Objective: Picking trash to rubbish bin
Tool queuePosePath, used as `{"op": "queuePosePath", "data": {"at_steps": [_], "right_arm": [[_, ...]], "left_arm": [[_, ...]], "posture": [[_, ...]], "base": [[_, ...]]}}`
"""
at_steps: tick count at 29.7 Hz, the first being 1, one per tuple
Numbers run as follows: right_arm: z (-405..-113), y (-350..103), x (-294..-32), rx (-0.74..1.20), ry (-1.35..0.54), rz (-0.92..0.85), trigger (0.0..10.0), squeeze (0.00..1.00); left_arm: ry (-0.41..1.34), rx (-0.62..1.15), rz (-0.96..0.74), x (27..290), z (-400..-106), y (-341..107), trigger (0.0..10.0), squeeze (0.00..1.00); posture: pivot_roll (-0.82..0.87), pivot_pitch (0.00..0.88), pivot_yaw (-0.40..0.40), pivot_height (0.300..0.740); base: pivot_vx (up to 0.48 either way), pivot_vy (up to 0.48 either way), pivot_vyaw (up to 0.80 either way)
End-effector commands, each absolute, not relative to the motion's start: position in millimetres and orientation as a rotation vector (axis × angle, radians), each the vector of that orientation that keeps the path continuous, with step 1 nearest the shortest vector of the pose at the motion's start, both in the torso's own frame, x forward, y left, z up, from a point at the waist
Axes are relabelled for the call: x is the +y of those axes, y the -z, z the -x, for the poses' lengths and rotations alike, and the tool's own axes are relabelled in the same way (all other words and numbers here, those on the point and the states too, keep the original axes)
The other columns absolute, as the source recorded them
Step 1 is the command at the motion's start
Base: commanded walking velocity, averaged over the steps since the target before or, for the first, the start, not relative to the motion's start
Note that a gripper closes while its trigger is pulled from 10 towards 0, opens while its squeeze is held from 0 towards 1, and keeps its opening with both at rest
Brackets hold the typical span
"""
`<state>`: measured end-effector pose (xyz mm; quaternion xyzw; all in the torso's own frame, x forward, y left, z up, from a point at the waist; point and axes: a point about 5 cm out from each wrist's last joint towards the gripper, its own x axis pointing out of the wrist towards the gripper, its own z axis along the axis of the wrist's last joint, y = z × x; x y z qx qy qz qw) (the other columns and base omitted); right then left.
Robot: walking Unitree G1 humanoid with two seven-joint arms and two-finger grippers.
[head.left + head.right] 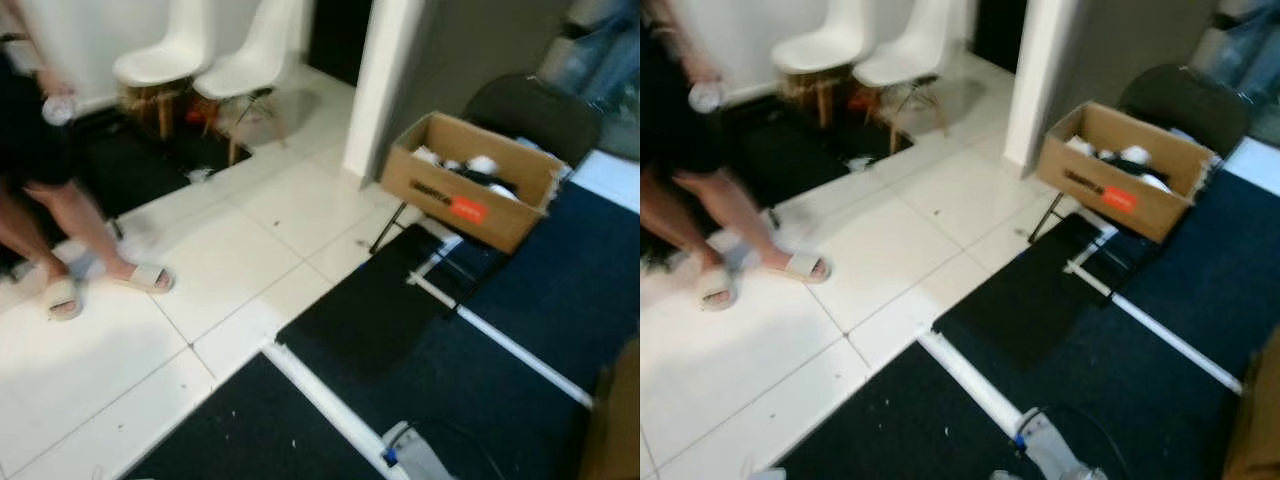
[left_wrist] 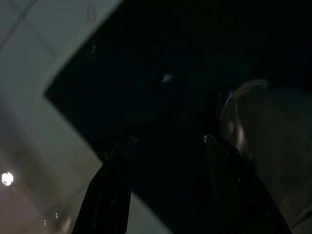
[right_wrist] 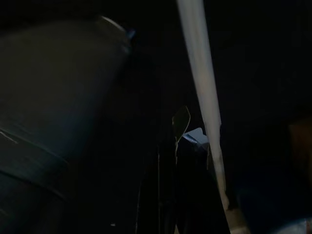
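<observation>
An open cardboard box [image 1: 470, 180] with an orange label holds white and black items and rests on a black chair [image 1: 535, 110] at the right. A small pale scrap [image 1: 200, 175] lies on the white tiles beside a black mat, near the white chairs. In the dark left wrist view my left gripper [image 2: 165, 146] hangs over the dark carpet, fingers apart and empty. My right gripper [image 3: 178, 146] is dim in the right wrist view, its fingers pressed together beside a white floor strip [image 3: 202, 97]. A pale bit [image 3: 195, 137] sits at the tips; I cannot tell whether it is held.
A person in sandals [image 1: 145, 277] stands on the tiles at the left, holding a small clear object [image 1: 57, 108]. Two white chairs [image 1: 215, 55] stand at the back by the wall. A white pillar [image 1: 385, 80] rises behind the box. Dark carpet [image 1: 480, 380] with white strips covers the right.
</observation>
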<state>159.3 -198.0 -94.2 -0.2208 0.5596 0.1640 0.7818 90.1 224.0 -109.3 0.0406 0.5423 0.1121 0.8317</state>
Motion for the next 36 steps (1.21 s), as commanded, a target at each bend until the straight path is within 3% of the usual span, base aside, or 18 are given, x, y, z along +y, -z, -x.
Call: {"op": "queuePosePath", "data": {"at_steps": [1,11,20,24,36], "right_arm": [[-157,95,-199,1.219,-0.35,0.473,10.0,0.0],[-163,93,-198,1.194,-0.336,0.455,10.0,0.0],[-230,60,-163,0.947,-0.343,0.176,10.0,0.0],[-241,53,-157,0.915,-0.356,0.163,10.0,0.0],[-268,33,-133,0.807,-0.403,0.108,10.0,0.0]], "left_arm": [[-0.242,1.182,-0.066,222,-79,112,10.0,0.0],[-0.236,1.182,-0.063,220,-79,113,10.0,0.0],[-0.225,1.18,-0.062,220,-80,112,10.0,0.0],[-0.227,1.18,-0.062,220,-80,112,10.0,0.0],[-0.24,1.189,-0.048,219,-74,114,10.0,0.0]], "posture": [[0.15,0.033,-0.016,0.74],[0.14,0.035,-0.02,0.74],[0.15,0.029,-0.028,0.74],[0.15,0.029,-0.031,0.74],[0.17,0.042,-0.035,0.74]], "base": [[0.0,0.0,-0.8],[0.0,0.0,-0.8],[0.298,0.0,0.0],[0.33,0.0,0.0],[0.336,0.0,-0.77]]}}
